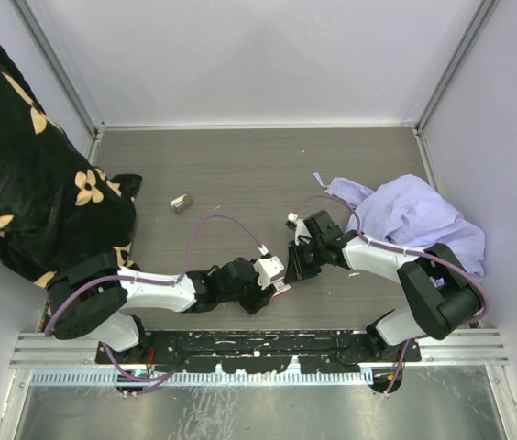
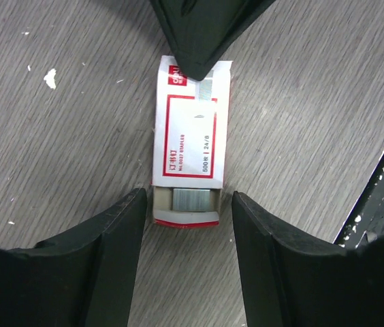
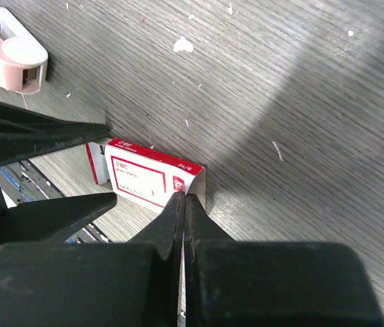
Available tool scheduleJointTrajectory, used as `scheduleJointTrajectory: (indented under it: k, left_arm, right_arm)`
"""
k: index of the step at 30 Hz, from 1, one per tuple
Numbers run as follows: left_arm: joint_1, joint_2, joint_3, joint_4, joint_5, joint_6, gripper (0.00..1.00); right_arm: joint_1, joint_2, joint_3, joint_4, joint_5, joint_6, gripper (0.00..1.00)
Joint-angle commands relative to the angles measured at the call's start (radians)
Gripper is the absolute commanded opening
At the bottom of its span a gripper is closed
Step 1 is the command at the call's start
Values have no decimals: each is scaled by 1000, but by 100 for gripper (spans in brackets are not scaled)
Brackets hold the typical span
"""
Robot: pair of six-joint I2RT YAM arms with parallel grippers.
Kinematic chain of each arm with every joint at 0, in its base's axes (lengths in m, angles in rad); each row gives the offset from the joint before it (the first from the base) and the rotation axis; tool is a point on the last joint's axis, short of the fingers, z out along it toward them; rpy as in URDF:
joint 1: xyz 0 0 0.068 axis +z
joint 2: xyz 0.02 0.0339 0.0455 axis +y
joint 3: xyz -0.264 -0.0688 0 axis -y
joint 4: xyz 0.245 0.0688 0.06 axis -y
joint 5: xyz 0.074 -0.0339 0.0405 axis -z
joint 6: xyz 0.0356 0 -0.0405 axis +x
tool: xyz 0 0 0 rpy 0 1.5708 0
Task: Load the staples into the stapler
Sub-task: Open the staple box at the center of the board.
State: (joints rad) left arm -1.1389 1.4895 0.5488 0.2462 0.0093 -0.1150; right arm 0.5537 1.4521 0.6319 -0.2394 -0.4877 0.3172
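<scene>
The staples (image 2: 188,136), a small flat red-and-white printed box, are seen lying flat on the grey wood-grain table (image 2: 56,136), between the tips of the two grippers. The left gripper (image 2: 188,196) is shown with its jaws apart. One black finger stands on each side of the box's open end, just beside the cardboard, and a thin sliver of table is visible on either side, so nothing is clamped. Between those fingertips the tan inner tray (image 2: 159,204) stands out a little way from the sleeve, and a grey metal strip (image 2: 192,199) is seen lying in it. At the opposite end of the box, the right gripper (image 3: 183,199) is shown with its jaws together, only a hairline slit left between the fingers. Its tip is set against the sleeve's end, beside a tan flap (image 3: 200,185); whether any cardboard is nipped in that slit cannot be told. From the right wrist, the box is seen running away from the closed tip toward the left gripper's spread fingers (image 3: 49,136). A small pink-and-white object (image 3: 8,58) is seen on the table, apart from both sets of jaws. From above, a small tan block (image 1: 181,203) is seen well apart from the jaws on the left gripper's side. Black flowered fabric (image 1: 20,183) is heaped farther out on that side, and a lavender cloth (image 1: 414,215) is bunched behind the right gripper.
</scene>
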Motion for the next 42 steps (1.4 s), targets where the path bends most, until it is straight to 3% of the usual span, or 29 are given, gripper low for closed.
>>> scheduleJointTrajectory:
  k: [1,15,42]
  left_arm:
    - [-41,51,29,-86,-33,2,52]
    - [-55,53,37,-97,-65,8,41]
    - [-55,31,30,-105,-96,5,40]
  right_arm:
    - [-18,-27,13,33,-2,3,0]
    - [-79,-44,-10,35,-29,-13,0]
    - [-118,-65,-25,20,-14,-18,0]
